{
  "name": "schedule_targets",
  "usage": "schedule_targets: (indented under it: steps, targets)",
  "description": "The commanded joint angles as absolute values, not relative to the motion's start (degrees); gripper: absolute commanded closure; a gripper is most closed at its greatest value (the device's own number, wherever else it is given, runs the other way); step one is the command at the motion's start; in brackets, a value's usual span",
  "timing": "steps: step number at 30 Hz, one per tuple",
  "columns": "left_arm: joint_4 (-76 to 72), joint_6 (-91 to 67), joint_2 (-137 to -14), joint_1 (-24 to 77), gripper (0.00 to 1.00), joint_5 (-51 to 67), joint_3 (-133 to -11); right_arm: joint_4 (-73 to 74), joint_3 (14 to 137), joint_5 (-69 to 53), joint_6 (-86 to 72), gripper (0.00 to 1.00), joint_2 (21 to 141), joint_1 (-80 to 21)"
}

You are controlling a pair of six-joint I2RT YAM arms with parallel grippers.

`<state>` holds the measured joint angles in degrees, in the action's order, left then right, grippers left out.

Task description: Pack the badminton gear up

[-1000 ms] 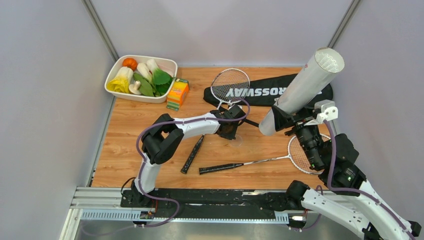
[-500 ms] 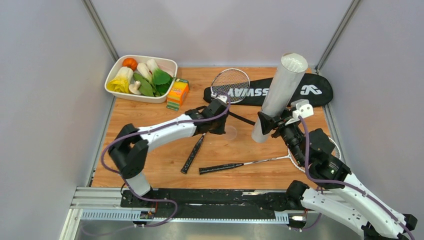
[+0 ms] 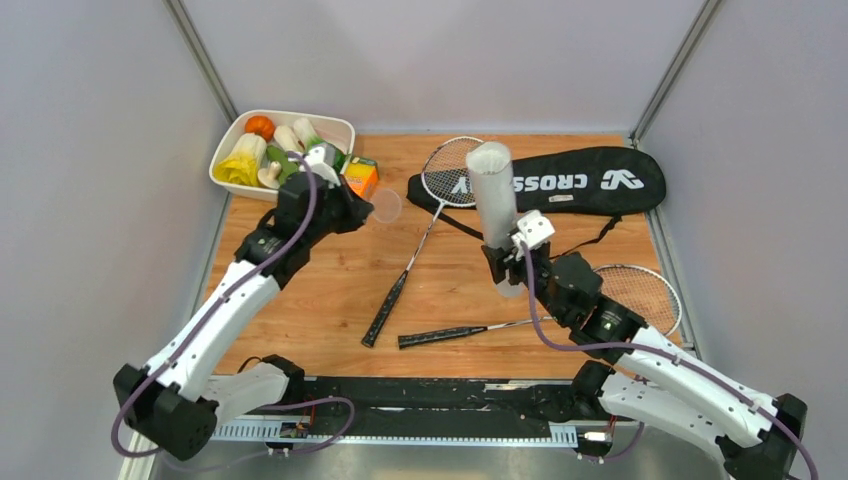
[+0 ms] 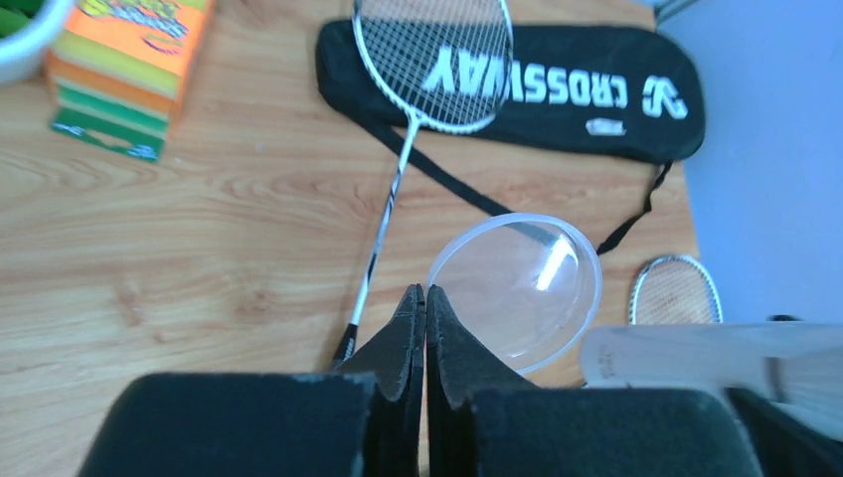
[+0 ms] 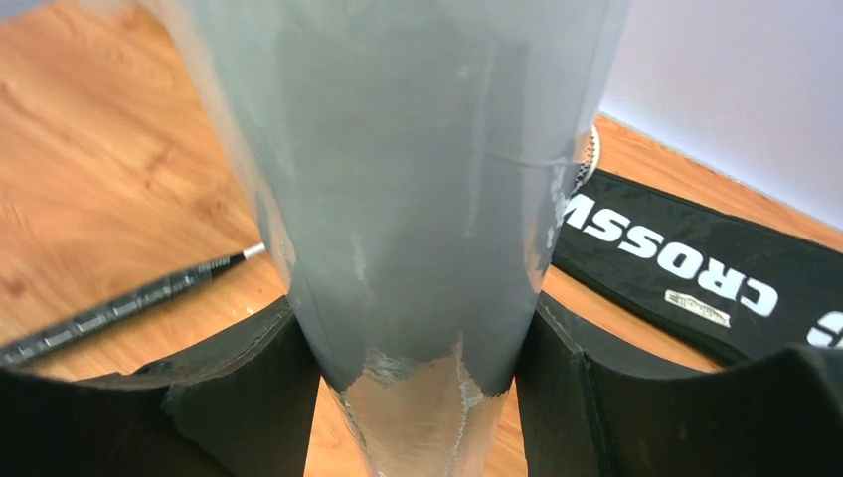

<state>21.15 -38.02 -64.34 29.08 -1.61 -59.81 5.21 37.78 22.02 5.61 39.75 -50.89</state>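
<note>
Standing tube [image 3: 493, 195] blocks centre; racket [image 3: 418, 248] crosses middle; left wood [image 3: 320, 300] free.

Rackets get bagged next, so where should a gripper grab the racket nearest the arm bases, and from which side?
Probably its black handle, from straight above, closing across it. The racket lies flat; the handle is its thickest part, on bare wood, while the head sits beside the right arm.

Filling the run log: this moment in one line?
left pincer: shut on clear lid | right pincer: shut on tube, upright | rackets, bag: on table
</note>
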Motion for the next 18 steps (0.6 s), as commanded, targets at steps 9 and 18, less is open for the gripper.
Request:
schedule_targets:
  steps: [9, 18]
  targets:
    - [30.65, -35.03, -51.27, 12.37, 1.0, 22.23, -66.98, -10.3, 35.59, 12.31, 27.43, 0.4, 53.24, -50.8]
    - [32.2, -34.5, -49.53, 12.22, 1.0, 30.54, -70.57, -16.37, 31.33, 10.85, 36.24, 0.39, 54.33, -50.76]
